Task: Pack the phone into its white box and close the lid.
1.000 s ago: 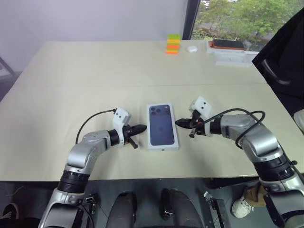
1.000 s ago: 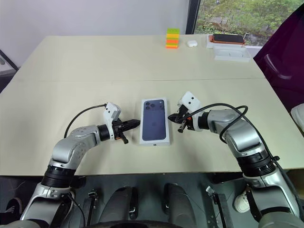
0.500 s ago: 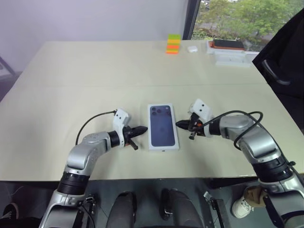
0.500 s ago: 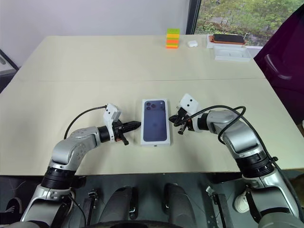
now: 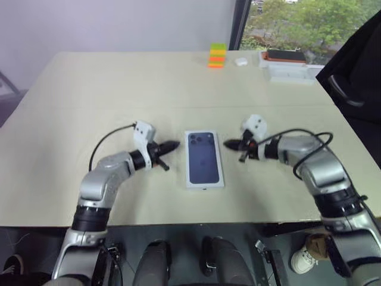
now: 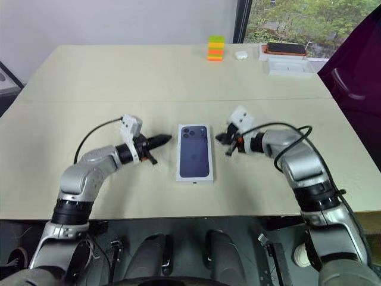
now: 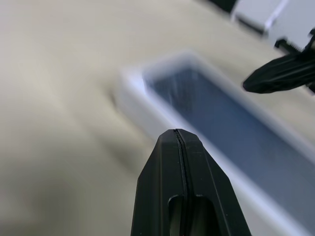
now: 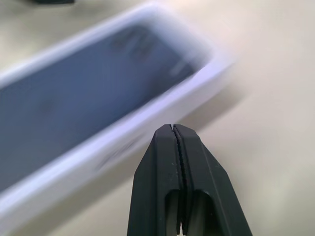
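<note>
I've got the big pale table (image 5: 89,95) running wide under both arms. At its far right edge, by the window, I can see a white tray (image 5: 290,72) with a dark flat thing (image 5: 286,55) resting on top of it, a small white object (image 5: 240,61) beside that, and a stack of coloured blocks (image 5: 216,55) in green, yellow, orange and red.

Down the middle of the table, close to me, sits the white box with the lid (image 5: 203,158) on it, the printed dark blue phone picture facing up, camera cluster at the far end. It lies flat, long side running away from me. The phone itself I can't see, and I can't tell from here whether it is inside.

Left claw (image 5: 173,144) is just beside the box's left edge, apart from it, pointing across toward the box, fingers pressed together; the left wrist view has them as one seam with the lid blurred beyond. Right claw (image 5: 227,143) mirrors it beside the right edge near the far end, also apart from the box, pointing at it and angled slightly down, fingers pressed together, holding nothing. Both tips sit off the table surface.
</note>
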Available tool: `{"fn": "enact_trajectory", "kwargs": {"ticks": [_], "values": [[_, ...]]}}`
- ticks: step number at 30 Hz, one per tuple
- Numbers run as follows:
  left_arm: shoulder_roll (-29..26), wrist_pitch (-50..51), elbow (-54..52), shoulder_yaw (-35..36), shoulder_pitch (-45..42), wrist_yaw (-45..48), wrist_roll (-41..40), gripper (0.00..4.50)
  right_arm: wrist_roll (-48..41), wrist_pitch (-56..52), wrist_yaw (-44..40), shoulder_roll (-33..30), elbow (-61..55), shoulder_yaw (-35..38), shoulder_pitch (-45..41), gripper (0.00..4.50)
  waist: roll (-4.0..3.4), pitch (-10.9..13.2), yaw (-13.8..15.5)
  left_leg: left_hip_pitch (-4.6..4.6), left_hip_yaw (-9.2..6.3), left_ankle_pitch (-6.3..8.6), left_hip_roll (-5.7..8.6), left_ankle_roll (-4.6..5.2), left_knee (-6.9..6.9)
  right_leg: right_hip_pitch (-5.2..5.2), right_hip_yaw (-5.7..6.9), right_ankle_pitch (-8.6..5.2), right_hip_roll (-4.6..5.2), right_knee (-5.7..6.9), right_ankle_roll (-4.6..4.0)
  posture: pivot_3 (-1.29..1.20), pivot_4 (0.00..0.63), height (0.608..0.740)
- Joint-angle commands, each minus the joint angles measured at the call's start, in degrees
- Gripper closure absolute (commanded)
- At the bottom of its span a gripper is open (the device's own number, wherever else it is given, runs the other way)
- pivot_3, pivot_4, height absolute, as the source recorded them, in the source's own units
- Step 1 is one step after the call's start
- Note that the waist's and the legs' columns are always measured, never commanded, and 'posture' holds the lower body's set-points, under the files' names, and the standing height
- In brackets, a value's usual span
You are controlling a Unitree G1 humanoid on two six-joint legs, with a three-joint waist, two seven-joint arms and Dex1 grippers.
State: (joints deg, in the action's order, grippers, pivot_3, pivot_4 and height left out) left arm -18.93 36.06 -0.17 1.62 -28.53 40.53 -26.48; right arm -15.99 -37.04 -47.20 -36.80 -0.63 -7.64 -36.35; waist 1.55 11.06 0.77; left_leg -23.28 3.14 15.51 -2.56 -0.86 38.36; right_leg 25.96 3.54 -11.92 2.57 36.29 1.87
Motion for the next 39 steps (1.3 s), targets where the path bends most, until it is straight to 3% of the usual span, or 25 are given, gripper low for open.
{"fn": "enact_trajectory", "kwargs": {"ticks": [1, 9, 15, 20, 24, 28, 31, 36, 39], "values": [[2.3, -3.5, 5.1, 0.1, -4.5, -0.5, 0.7, 4.50, 0.0, 2.3, 2.5, 3.8, 2.1, 2.1, -3.6, 4.46, 0.02, 0.0, 0.0, 0.02, 0.00, 0.00, 0.00, 0.00, 0.00, -0.03, 0.00, 0.00, 0.00, 0.00, 0.01, 0.00, 0.150, 0.740], [7.0, -12.9, 17.7, -6.6, -9.6, 1.2, 7.9, 4.50, 4.5, 6.5, 4.7, 10.2, 7.4, -1.8, -5.6, 4.46, 0.01, 0.0, -0.2, 0.03, 0.02, -0.02, 0.00, -0.03, 0.01, -0.05, 0.03, 0.01, 0.01, 0.01, 0.01, 0.00, 0.150, 0.740], [4.5, -16.2, 17.3, -12.1, -5.5, 4.2, 13.5, 4.50, 11.8, 8.6, 6.3, 8.5, 9.3, -6.7, 0.3, 4.46, -0.08, -0.1, -0.1, 0.08, 0.01, -0.02, -0.01, -0.03, 0.00, -0.11, 0.04, 0.00, 0.02, 0.02, 0.01, 0.00, 0.150, 0.740], [2.7, -14.6, 14.3, -10.4, -3.1, 5.2, 12.2, 4.50, 9.6, 6.2, 3.0, 6.3, 3.9, -5.1, 4.0, 4.46, -0.13, -0.1, -0.1, 0.85, 0.02, 0.00, 0.00, -0.02, -0.12, -0.86, 0.05, -0.03, 0.04, -0.12, 0.03, 0.00, 0.150, 0.740], [1.7, -14.1, 11.8, -10.1, -1.7, 6.2, 11.6, 4.50, 8.3, 5.6, -0.2, 4.4, -0.2, -5.1, 6.5, 4.46, -0.13, -0.2, -0.1, 0.91, 0.00, 0.02, -0.01, 0.01, -0.13, -0.93, 0.03, -0.06, 0.03, -0.12, 0.07, 0.00, 0.150, 0.740], [-1.6, -9.2, 1.9, -8.6, 4.2, 9.0, 7.3, 4.50, -1.6, 1.1, -10.7, -1.7, -13.2, -2.6, 14.3, 4.46, -0.12, -0.2, -0.1, 0.91, -0.11, 0.04, -0.07, 0.04, -0.18, -0.91, -0.02, -0.10, 0.01, -0.10, 0.12, 0.00, 0.150, 0.740], [-2.6, -5.8, -3.4, -7.4, 7.3, 9.8, 3.6, 4.50, -5.0, 1.2, -13.9, -4.4, -17.8, -1.3, 16.9, 4.46, -0.12, -0.2, -0.2, 0.93, -0.19, 0.06, -0.09, 0.07, -0.16, -0.91, -0.01, -0.10, 0.01, -0.10, 0.12, 0.00, 0.150, 0.740], [-4.9, -5.1, -6.8, -5.4, 9.0, 9.8, 2.3, 4.50, -4.0, 5.0, -12.9, -4.7, -15.6, 0.2, 16.5, 4.46, -0.10, -0.1, -0.1, 0.93, -0.17, 0.06, -0.07, 0.06, -0.13, -0.88, 0.00, -0.24, -0.01, -0.12, 0.12, 0.00, 0.150, 0.740], [-7.9, -2.2, -5.6, 0.2, 6.1, 10.1, -1.6, 4.50, -4.1, 5.9, -10.6, -3.2, -10.8, 2.7, 12.8, 4.46, -0.07, -0.1, -0.1, 0.88, -0.16, 0.06, -0.06, 0.06, -0.14, -0.83, -0.01, -0.12, -0.02, -0.12, 0.11, 0.00, 0.150, 0.740]]}}
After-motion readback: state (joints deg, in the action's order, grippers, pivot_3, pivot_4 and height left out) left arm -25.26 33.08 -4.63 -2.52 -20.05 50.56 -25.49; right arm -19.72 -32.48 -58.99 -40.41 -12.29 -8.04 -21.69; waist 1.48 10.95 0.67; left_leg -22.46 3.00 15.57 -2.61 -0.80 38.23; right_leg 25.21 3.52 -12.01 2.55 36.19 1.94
